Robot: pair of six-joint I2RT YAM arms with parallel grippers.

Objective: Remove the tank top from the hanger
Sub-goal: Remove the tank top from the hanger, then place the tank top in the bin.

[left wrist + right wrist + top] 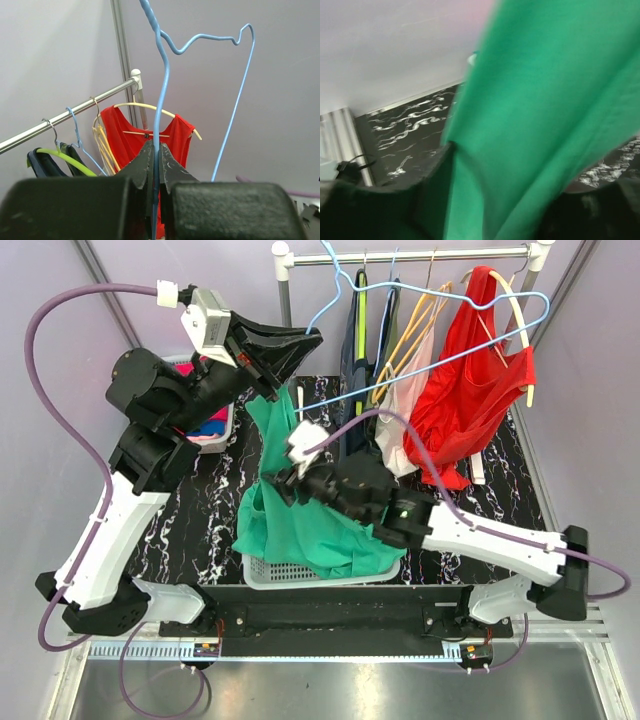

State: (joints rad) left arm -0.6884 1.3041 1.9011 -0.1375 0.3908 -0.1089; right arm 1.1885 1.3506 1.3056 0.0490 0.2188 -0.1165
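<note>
While the left fingers [144, 167] stand narrow, pinching the blue wire hanger [164, 100] at its neck, the right fingers [385, 210] are still closing on a fold of the green tank top [300, 520]. The garment hangs over the middle of the table [200, 530], its lower part heaped in the white basket [290, 575] at the near edge.

Judgement: the pull-off step is in hand. The next move calls for drawing the fabric down toward the near edge with the hanger held firm.

Not determinable: whether either strap is hooked over the wire. The right wrist view is blurred, and cloth masks the fingertips.
</note>
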